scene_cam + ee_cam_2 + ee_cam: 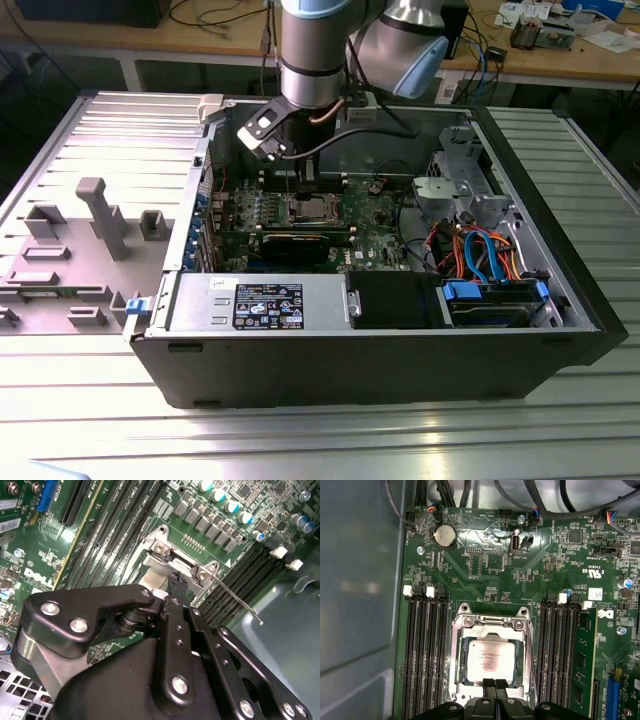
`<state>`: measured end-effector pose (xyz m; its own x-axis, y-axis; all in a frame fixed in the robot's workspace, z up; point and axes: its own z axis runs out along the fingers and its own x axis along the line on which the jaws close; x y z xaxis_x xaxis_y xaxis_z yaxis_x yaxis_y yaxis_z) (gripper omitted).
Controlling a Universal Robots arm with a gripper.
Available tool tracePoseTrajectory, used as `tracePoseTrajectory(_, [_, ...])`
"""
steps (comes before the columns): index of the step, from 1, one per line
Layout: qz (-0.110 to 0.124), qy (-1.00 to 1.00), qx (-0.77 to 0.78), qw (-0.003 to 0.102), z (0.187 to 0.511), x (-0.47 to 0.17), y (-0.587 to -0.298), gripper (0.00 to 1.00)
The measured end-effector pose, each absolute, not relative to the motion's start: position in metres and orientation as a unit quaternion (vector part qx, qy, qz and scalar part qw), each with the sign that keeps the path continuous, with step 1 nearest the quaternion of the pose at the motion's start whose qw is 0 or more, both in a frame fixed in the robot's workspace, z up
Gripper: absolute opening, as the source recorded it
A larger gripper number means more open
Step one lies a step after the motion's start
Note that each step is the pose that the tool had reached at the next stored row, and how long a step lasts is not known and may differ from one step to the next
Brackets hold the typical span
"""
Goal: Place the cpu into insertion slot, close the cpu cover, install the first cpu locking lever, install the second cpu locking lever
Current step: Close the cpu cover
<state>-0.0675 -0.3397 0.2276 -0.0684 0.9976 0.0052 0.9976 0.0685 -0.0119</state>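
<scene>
The cpu [490,661], a flat silvery square, lies in the insertion slot [457,690] on the green board. The cpu cover [489,630], a silver frame, lies flat around it, so the chip shows through the cut-out. My gripper [495,684] hangs just above the socket's edge with its two black fingers pressed together and nothing between them. In the second wrist view the fingertips [177,582] sit just over the cover's silver plate [152,577]. A thin wire locking lever [235,600] angles away from the socket's corner over the memory slots. In the exterior view the gripper [303,180] stands above the socket [312,208].
Long black memory slots [425,655] flank the socket on both sides. A graphics card [300,243], the power supply [255,303], a drive cage [455,185] and orange and blue cables [480,250] fill the case. Case walls [350,370] surround the board.
</scene>
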Motion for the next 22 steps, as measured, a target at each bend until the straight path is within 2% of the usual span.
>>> tracePoseTrajectory(22, [0.005, -0.731, -0.682, 0.008, 0.205, -0.077, -0.34, 0.11])
